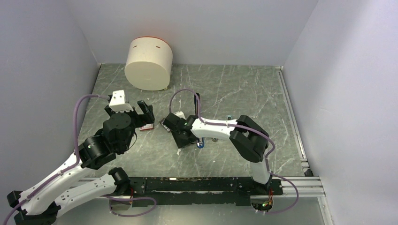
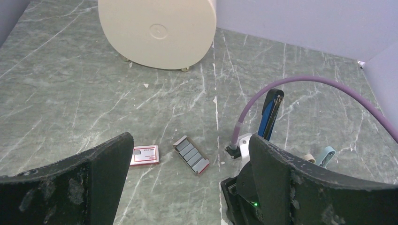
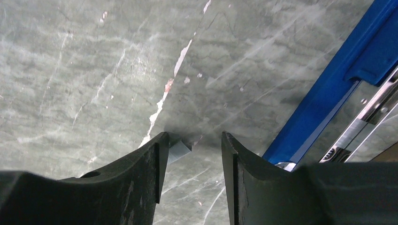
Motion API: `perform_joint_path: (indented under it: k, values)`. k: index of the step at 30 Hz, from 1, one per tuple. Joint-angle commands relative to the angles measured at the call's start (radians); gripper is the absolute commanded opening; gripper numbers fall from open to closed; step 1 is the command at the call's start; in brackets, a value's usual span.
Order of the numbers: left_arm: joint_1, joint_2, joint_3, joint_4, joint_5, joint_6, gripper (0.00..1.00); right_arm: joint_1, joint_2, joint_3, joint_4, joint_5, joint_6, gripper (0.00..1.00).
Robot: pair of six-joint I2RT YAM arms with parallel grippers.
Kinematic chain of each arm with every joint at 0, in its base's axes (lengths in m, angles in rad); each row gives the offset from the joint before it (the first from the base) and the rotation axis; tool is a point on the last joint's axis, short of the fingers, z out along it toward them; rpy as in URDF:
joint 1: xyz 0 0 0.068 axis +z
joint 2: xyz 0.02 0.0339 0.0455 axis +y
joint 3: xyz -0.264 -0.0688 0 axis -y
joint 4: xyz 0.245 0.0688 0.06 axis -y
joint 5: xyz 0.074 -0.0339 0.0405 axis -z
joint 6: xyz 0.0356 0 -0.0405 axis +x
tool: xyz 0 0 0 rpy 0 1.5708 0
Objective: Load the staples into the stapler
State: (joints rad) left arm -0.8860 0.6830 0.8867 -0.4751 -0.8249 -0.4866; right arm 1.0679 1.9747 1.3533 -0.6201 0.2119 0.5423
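Note:
The staples show in the left wrist view as a flat red box lid with a white label (image 2: pixel 144 155) and, beside it, an open tray (image 2: pixel 191 154) holding several grey staple blocks. One small grey staple block (image 3: pixel 179 150) lies on the table against the left fingertip of my right gripper (image 3: pixel 193 137), whose jaws stand apart and do not clamp it. The stapler (image 2: pixel 270 115), blue with a black arm, is swung open; its blue body (image 3: pixel 338 89) and silver channel (image 3: pixel 363 122) run just right of that gripper. My left gripper (image 2: pixel 190 138) hovers wide open above the box (image 1: pixel 146 126).
A large cream cylinder (image 1: pixel 149 63) stands at the back left. A tan piece (image 2: pixel 307 157) and a pale-blue piece (image 2: pixel 325 156) lie near the right forearm. A purple cable (image 2: pixel 300 82) arcs over the stapler. Walls close in the table on three sides.

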Motion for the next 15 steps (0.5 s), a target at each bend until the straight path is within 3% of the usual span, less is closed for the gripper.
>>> perform_joint_path:
  k: [1, 5, 11, 15]
  values:
    - [0.006, 0.000, 0.005, 0.027, 0.012, -0.003, 0.97, 0.003, -0.024, -0.045, -0.012, -0.057, -0.009, 0.50]
    - [0.006, 0.000, 0.003, 0.027, 0.013, -0.003, 0.97, 0.004, -0.034, -0.062, -0.017, -0.057, -0.004, 0.49]
    - [0.006, 0.002, 0.002, 0.026, 0.014, -0.005, 0.97, 0.006, -0.047, -0.066, -0.006, -0.088, -0.005, 0.34]
    - [0.007, 0.003, 0.000, 0.027, 0.016, -0.006, 0.97, 0.014, -0.046, -0.058, -0.002, -0.089, -0.012, 0.39]
